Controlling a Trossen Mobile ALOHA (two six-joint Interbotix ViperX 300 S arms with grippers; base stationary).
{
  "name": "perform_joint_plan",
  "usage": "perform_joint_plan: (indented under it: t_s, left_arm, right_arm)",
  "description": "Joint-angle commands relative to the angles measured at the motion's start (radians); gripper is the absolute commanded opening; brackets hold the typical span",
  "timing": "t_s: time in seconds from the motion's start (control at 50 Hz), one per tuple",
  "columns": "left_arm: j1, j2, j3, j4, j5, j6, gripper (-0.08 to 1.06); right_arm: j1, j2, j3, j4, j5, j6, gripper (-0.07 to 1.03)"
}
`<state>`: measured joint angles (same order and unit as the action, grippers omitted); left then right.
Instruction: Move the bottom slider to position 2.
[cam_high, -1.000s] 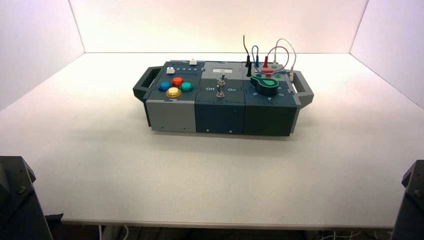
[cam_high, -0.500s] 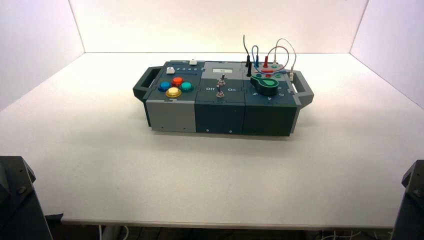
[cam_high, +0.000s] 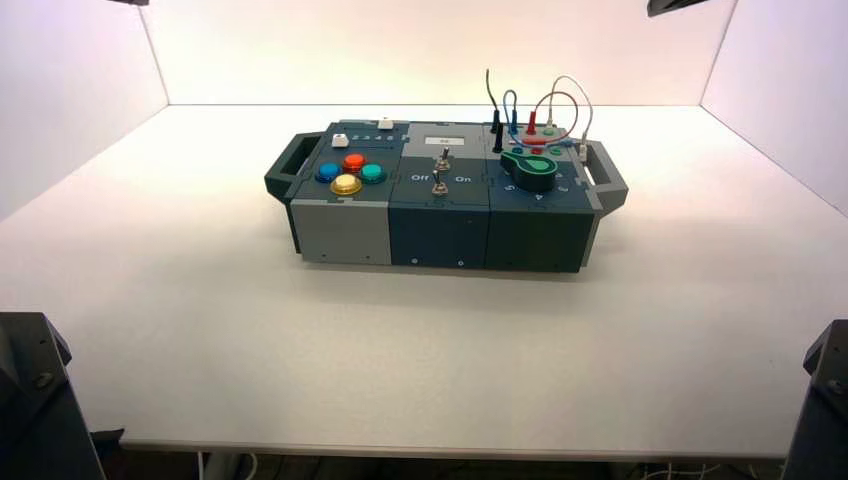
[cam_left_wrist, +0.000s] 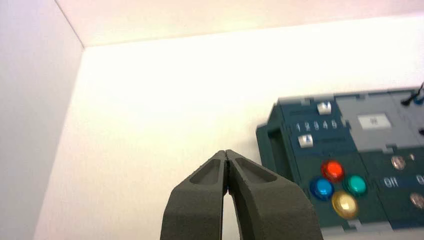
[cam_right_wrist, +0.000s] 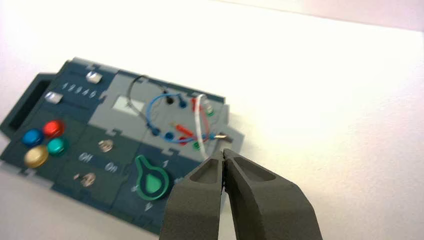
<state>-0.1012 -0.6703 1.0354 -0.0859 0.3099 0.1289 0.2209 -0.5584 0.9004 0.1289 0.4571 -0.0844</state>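
The bottom slider is a small white square knob at the left end of its track on the box's left panel, just behind the coloured buttons. It also shows in the left wrist view and the right wrist view. A row of white digits runs beside it, with the digit 1 near the knob. My left gripper is shut and empty, high above the table left of the box. My right gripper is shut and empty, high above the box's right end.
The twin white slider knob sits farther back. Blue, red, green and yellow dome buttons, two toggle switches, a green rotary knob and looped wires fill the box. White walls enclose the table.
Dark parts of both arms have come into the top corners of the high view. The box and its sliders have not moved.
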Motion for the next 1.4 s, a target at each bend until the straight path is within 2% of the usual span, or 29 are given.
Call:
perform_joint_plan:
  t_s: [0.02,0.1,0.18,0.24,0.3,0.32,0.4,0.42,0.48,0.54,0.66,0.68,0.7,0.76,0.78,0.8,0.82,0.88,0.9,0.96,0.98,1.02,1.06,1.14,1.4]
  left_arm:
    - [-0.006,0.04,-0.104,0.0,0.112,0.003,-0.03]
    - [-0.02,0.08,-0.143,-0.002,0.173,0.005,-0.03]
    - [-0.04,0.129,-0.172,-0.005,0.204,0.006,-0.03]
    - [-0.055,0.17,-0.19,-0.006,0.206,0.009,-0.03]
    - [-0.074,0.216,-0.21,-0.011,0.201,0.017,-0.03]
    - [-0.077,0.227,-0.213,-0.011,0.199,0.018,-0.03]
    - [-0.094,0.291,-0.239,-0.011,0.192,0.028,-0.03]
    - [-0.097,0.299,-0.241,-0.011,0.192,0.029,-0.03]
    - [-0.104,0.347,-0.261,-0.011,0.192,0.04,-0.03]
    - [-0.109,0.387,-0.276,-0.012,0.193,0.052,-0.03]
    - [-0.12,0.46,-0.313,-0.017,0.195,0.092,-0.03]
    - [-0.121,0.483,-0.325,-0.029,0.199,0.106,-0.03]
    - [-0.121,0.491,-0.33,-0.034,0.201,0.11,-0.03]
    - [-0.121,0.529,-0.353,-0.072,0.215,0.14,-0.03]
    - [-0.121,0.541,-0.362,-0.092,0.219,0.156,-0.03]
    - [-0.121,0.563,-0.373,-0.126,0.233,0.189,-0.03]
    - [-0.121,0.569,-0.377,-0.138,0.238,0.201,-0.03]
    - [-0.12,0.604,-0.402,-0.212,0.258,0.287,-0.03]
    - [-0.121,0.611,-0.405,-0.225,0.261,0.302,-0.03]
    - [-0.121,0.643,-0.423,-0.293,0.268,0.374,-0.03]
    - [-0.121,0.653,-0.43,-0.311,0.268,0.39,-0.03]
    - [-0.121,0.669,-0.437,-0.331,0.268,0.407,-0.03]
    - [-0.121,0.689,-0.449,-0.345,0.268,0.41,-0.03]
    - [-0.121,0.716,-0.468,-0.35,0.268,0.403,-0.03]
    - [-0.123,0.798,-0.505,-0.368,0.267,0.337,-0.03]
  right_arm:
    - [0.003,0.002,-0.043,0.032,0.063,-0.012,-0.02]
    - [0.005,0.002,-0.048,0.055,0.107,-0.026,-0.02]
    - [0.008,0.002,-0.055,0.087,0.152,-0.061,-0.02]
    - [0.014,0.002,-0.061,0.118,0.179,-0.101,-0.02]
    - [0.021,0.002,-0.072,0.164,0.21,-0.158,-0.02]
    - [0.021,0.002,-0.074,0.175,0.213,-0.167,-0.02]
    - [0.023,-0.002,-0.078,0.261,0.233,-0.258,-0.02]
    - [0.023,-0.003,-0.078,0.272,0.235,-0.267,-0.02]
    - [0.023,-0.003,-0.08,0.325,0.235,-0.328,-0.02]
    - [0.023,-0.002,-0.081,0.351,0.236,-0.37,-0.02]
    - [0.021,0.005,-0.084,0.353,0.236,-0.431,-0.02]
    - [0.023,0.005,-0.084,0.353,0.236,-0.453,-0.02]
    - [0.023,0.005,-0.084,0.353,0.236,-0.457,-0.02]
    - [0.023,0.005,-0.083,0.353,0.236,-0.488,-0.02]
    - [0.023,0.005,-0.081,0.353,0.235,-0.5,-0.02]
    - [0.023,0.005,-0.078,0.353,0.235,-0.515,-0.02]
    - [0.023,0.005,-0.078,0.353,0.233,-0.52,-0.02]
    - [0.023,0.005,-0.072,0.353,0.225,-0.541,-0.02]
    - [0.023,0.005,-0.071,0.353,0.224,-0.543,-0.02]
    - [0.023,0.005,-0.058,0.353,0.209,-0.552,-0.02]
    - [0.023,0.005,-0.055,0.353,0.206,-0.554,-0.02]
    - [0.023,0.005,-0.049,0.353,0.196,-0.555,-0.02]
    - [0.023,0.005,-0.044,0.353,0.189,-0.558,-0.02]
    - [0.023,0.005,-0.04,0.353,0.181,-0.561,-0.02]
    - [0.023,0.005,-0.029,0.351,0.152,-0.561,-0.02]
